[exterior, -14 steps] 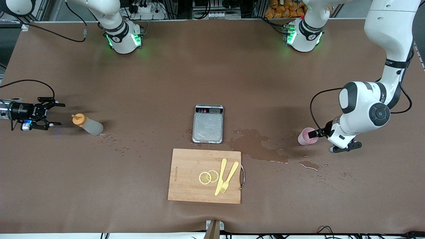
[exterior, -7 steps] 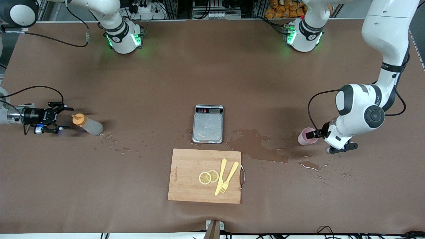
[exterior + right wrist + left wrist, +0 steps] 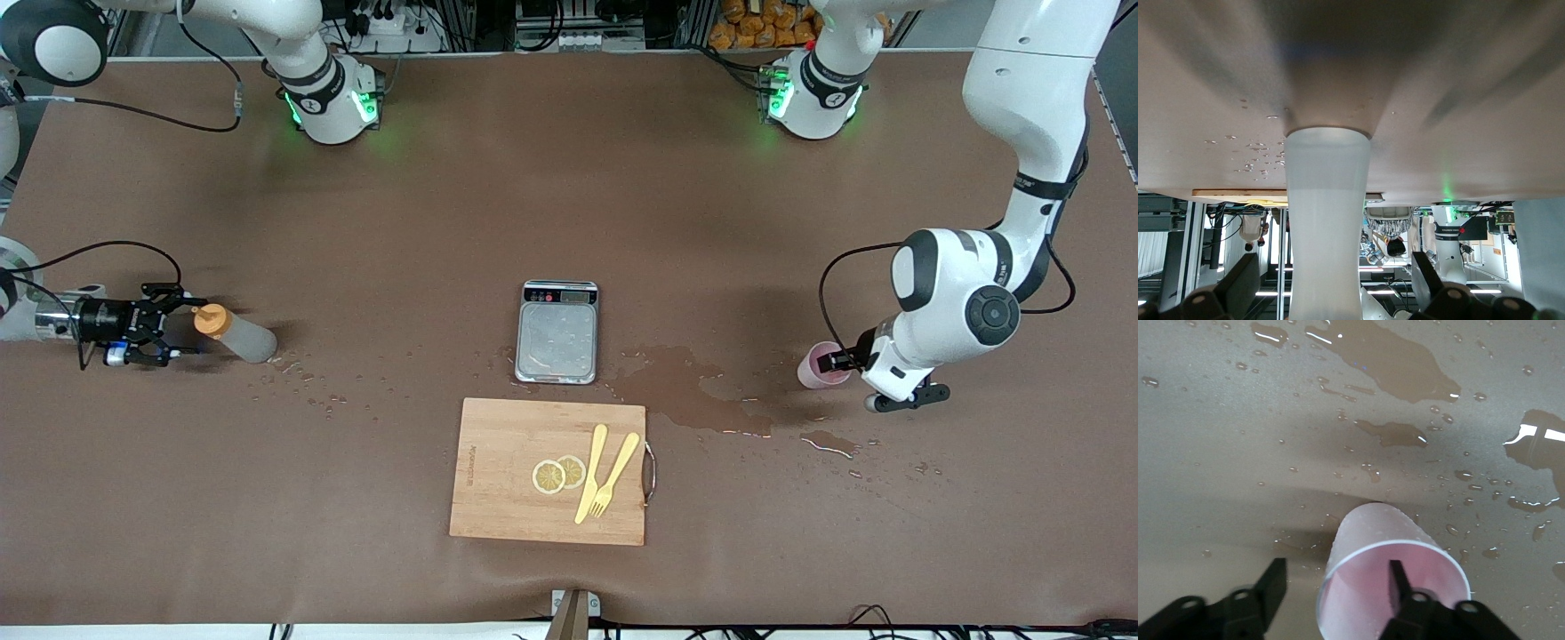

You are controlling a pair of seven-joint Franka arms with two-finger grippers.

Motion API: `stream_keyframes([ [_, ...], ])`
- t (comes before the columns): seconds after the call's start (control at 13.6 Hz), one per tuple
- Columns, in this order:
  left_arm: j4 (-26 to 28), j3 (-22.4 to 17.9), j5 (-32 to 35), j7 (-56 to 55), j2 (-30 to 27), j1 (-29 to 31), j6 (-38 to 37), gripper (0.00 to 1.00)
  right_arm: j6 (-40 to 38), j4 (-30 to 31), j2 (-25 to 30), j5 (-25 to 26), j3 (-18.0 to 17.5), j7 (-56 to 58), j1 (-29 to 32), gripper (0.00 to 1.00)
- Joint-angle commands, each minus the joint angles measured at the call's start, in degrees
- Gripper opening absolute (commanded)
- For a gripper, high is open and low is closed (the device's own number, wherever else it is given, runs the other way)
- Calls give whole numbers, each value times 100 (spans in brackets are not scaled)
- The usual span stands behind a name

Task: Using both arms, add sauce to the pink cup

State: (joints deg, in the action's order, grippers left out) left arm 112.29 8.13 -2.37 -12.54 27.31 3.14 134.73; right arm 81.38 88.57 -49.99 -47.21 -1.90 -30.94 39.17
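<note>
Sauce (image 3: 235,333) stood on the tabletop (image 3: 427,213) at the right arm's end, its orange cap toward the right hand (image 3: 171,324), whose fingers were apart and pointed at the bottle below cap height, still short of it. In the right wrist view the bottle's pale body (image 3: 1327,220) sat between the two open fingers (image 3: 1238,283).

At the left arm's end the pink cup (image 3: 820,365) stood upright, and the left hand (image 3: 876,378) was low beside it, fingers apart. The left wrist view showed one finger (image 3: 1400,583) reaching over the rim into the cup (image 3: 1388,580) and the other (image 3: 1271,587) outside the wall, not yet pinching.

Puddles (image 3: 689,391) and droplets lay between the cup and the scale (image 3: 557,332). A wet cup wall could slip from a thin rim pinch, or the light tumbler could tip if one finger pushed it before the other met it. The bottle could swing or topple as the fingers closed.
</note>
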Motion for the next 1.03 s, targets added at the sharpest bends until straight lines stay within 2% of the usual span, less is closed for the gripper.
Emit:
stream_keyframes([
  [0.0,3,4,123,5,28,-33,80,28,149,-173,-151,-104,-12,44,-85,100],
  [0.44,-67,4,123,-12,-33,-33,80,32,265,-138,-187,-112,-12,71,-348,100],
  [0.52,-93,4,123,-3,-85,-33,80,30,273,-138,-213,-121,-21,71,-392,100],
  [0.66,-111,13,123,23,-235,-33,62,5,265,-121,-266,-130,-21,106,-402,100],
  [0.74,-111,13,131,32,-313,-41,36,0,256,-120,-266,-121,-21,115,-410,100],
  [0.96,-120,109,123,-3,-437,-24,36,0,247,-94,-266,-121,-21,132,-454,100],
])
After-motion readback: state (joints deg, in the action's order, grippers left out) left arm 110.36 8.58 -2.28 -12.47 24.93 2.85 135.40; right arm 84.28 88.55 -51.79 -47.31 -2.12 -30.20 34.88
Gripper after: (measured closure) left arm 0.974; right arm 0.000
